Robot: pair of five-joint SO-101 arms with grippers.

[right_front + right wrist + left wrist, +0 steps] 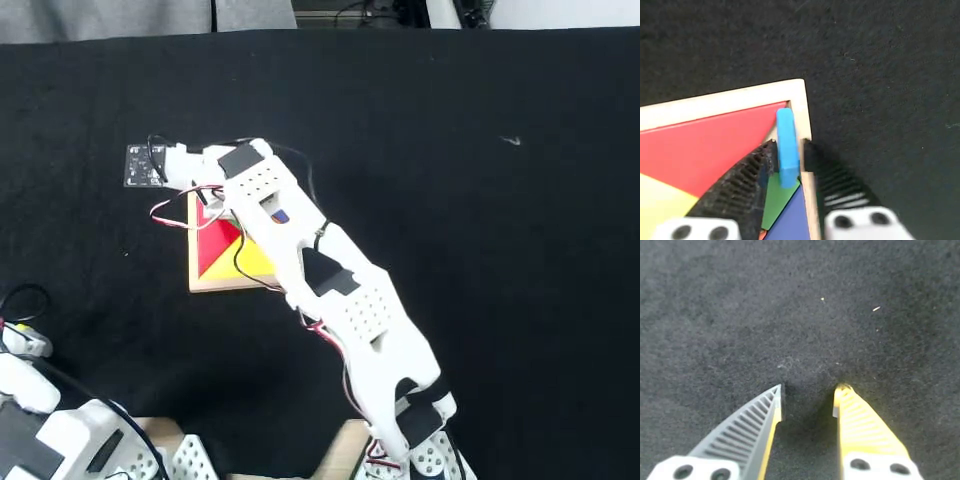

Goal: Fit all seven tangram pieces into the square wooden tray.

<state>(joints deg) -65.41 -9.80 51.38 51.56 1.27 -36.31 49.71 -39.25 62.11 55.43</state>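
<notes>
Black cloth covers the table. Count: 2 arms, 1 tray, 6 pieces that I can make out.

Left arm: 1, parked well apart from the tray, on its left and nearer the arm bases. Left gripper has its fingers spread, bare cloth between the tips, nothing held.

Tray: 1, square, pale wood, flat on the cloth. From above, 2 pieces show clearly inside it: red piece on the tray's left half, yellow piece touching it on the right. The rest of the tray is under the arm.

Right arm: 1, stretched from the bases diagonally across the tray, its end over the tray's far left part.

Right wrist view, at a corner of the tray:
- red piece, 1, flat, its long edge along the rim
- yellow piece, 1, flat, touching the red one
- blue piece, 1, light blue, standing on edge just inside the rim at the corner, not lying flat
- green piece, 1, flat, under the blue piece's near end
- dark blue piece, 1, flat, touching the green one and against the rim
- orange sliver, 1, barely visible beside the green; shape unclear

Right gripper is slightly open around the blue piece: one finger inside the tray over the flat pieces, the other over the rim. A thin strip of bare tray floor shows between the red tip and the blue piece.
</notes>
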